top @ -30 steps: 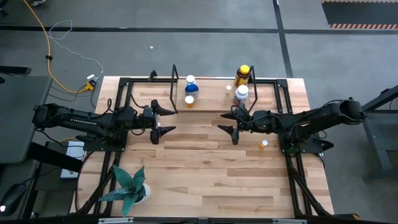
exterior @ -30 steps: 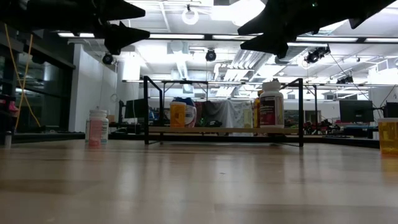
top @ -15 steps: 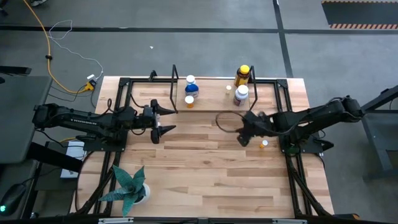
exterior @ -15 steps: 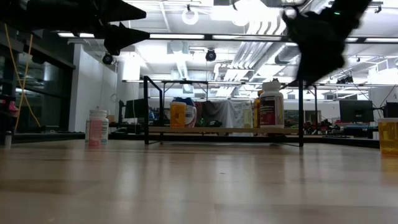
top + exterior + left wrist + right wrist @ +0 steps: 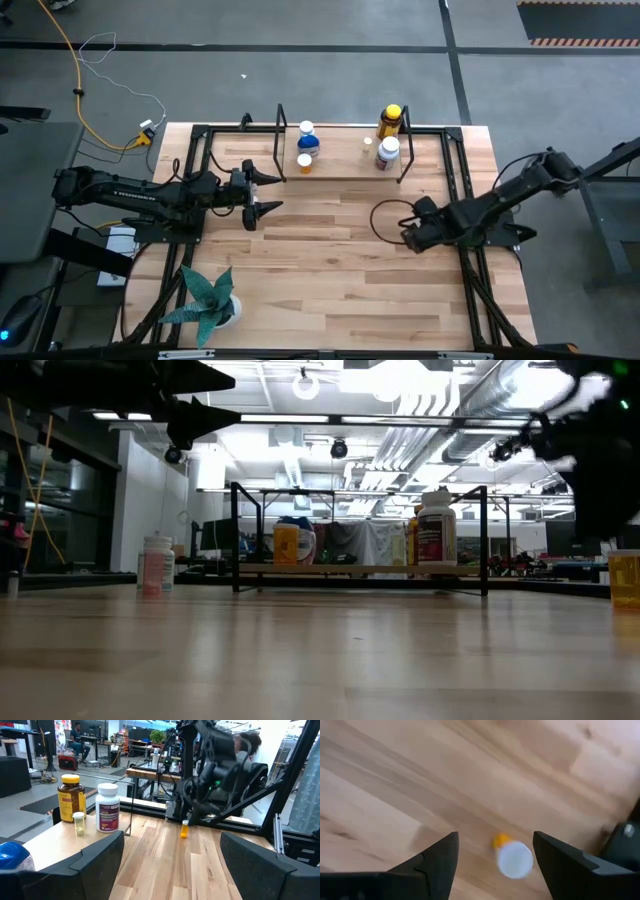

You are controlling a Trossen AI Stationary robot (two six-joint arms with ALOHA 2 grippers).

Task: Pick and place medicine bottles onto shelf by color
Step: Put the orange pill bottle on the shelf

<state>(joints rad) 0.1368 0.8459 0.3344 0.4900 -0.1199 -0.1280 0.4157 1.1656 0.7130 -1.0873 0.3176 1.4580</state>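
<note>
1. The right gripper [image 5: 492, 865] hangs over the right side of the table [image 5: 330, 260] with its jaws spread apart and empty; in its own wrist view the small orange vial with a white cap [image 5: 512, 857] stands on the wood between the two dark fingers [image 5: 432, 862].
2. From above, the right gripper [image 5: 413, 236] covers that spot, so the vial cannot be seen there; the left wrist view shows it as a small orange vial [image 5: 184, 829] on the table just below the right arm.
3. The left gripper [image 5: 262, 192] waits above the table's left half, jaws released and holding nothing, pointing toward the shelf [image 5: 345, 165].
4. On the shelf stand a white bottle with a blue label [image 5: 307, 143] and a small orange bottle [image 5: 304, 162] toward its left end, and the amber bottle with a yellow cap [image 5: 390, 121], a white bottle [image 5: 388, 152] and a tiny vial [image 5: 367, 141] toward its right end.
5. In the low view another white bottle with a pinkish label [image 5: 157, 564] stands off the shelf at the left, probably on the table.
6. A potted green plant [image 5: 208, 297] sits at the near left corner.
</note>
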